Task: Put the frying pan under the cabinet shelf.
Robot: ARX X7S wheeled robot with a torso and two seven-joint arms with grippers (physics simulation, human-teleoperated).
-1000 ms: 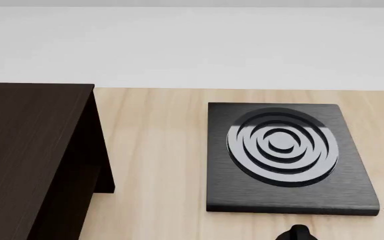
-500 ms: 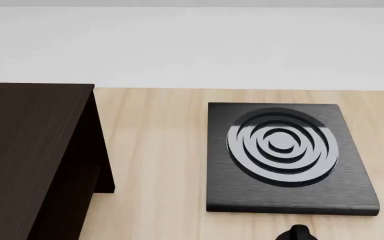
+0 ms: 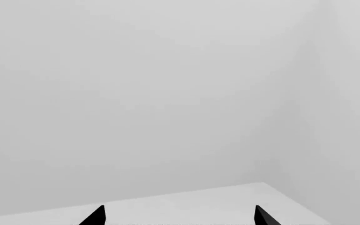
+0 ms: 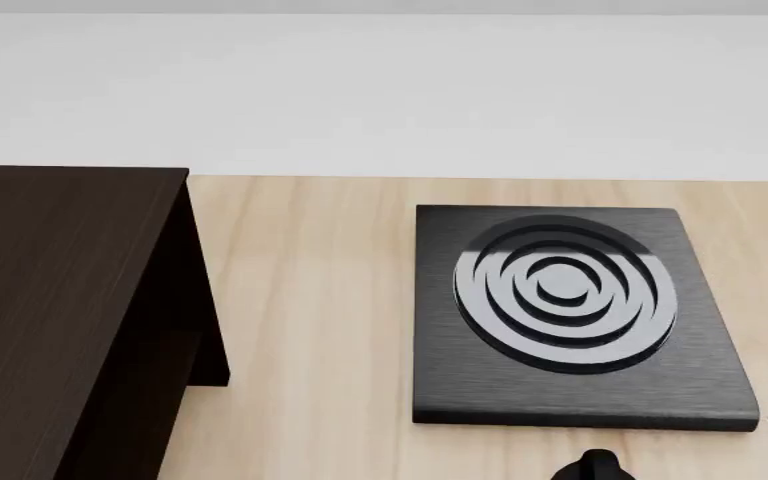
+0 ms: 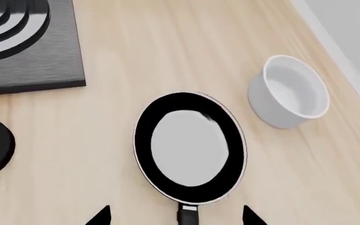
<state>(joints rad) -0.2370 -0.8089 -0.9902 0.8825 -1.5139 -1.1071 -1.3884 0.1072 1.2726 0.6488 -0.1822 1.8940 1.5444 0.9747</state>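
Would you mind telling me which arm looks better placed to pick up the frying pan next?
The right arm, probably. Its wrist view shows the frying pan lying just ahead of the open right tool, handle toward it. The left tool, also open, faces only blank grey walls, with no pan in sight.

Glossy black frying pan (image 5: 190,147), pale wood-grain table (image 4: 317,300), brushed matt stove plate (image 4: 571,395), dark wood-grain cabinet shelf (image 4: 51,300)

A simulated kitchen: a pale wooden worktop (image 4: 317,300) carries a black stove plate (image 4: 571,310) with concentric rings, a frying pan (image 5: 191,147), a white bowl (image 5: 289,98) and a dark wood cabinet shelf (image 4: 51,320).
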